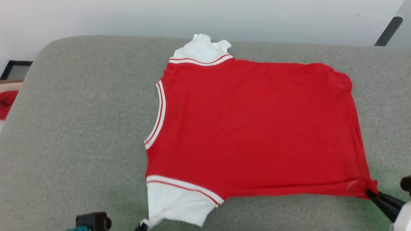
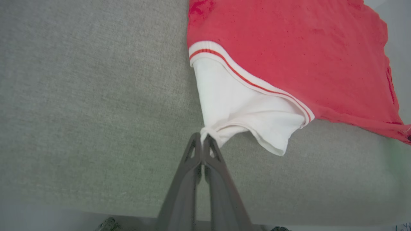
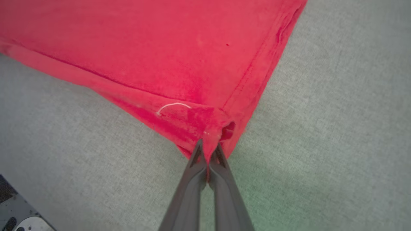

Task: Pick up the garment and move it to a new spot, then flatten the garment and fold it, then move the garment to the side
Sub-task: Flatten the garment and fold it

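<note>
The garment (image 1: 253,128) is a red jersey with white sleeves and striped trim. It lies spread flat on the grey surface (image 1: 80,128), collar to the left, plain red side up. My left gripper (image 2: 203,138) is shut on the tip of the near white sleeve (image 2: 244,112); its dark tip (image 1: 141,226) peeks in at the head view's bottom edge. My right gripper (image 3: 208,146) is shut on the garment's near hem corner (image 3: 205,125), seen at the lower right (image 1: 369,192) of the head view. The far white sleeve (image 1: 202,49) lies bunched at the back.
A small red cloth lump (image 1: 6,102) sits beyond the grey surface's left edge. A dark slanted bar (image 1: 388,30) stands at the back right against a pale wall. Bare grey surface spreads left of the garment and along the front.
</note>
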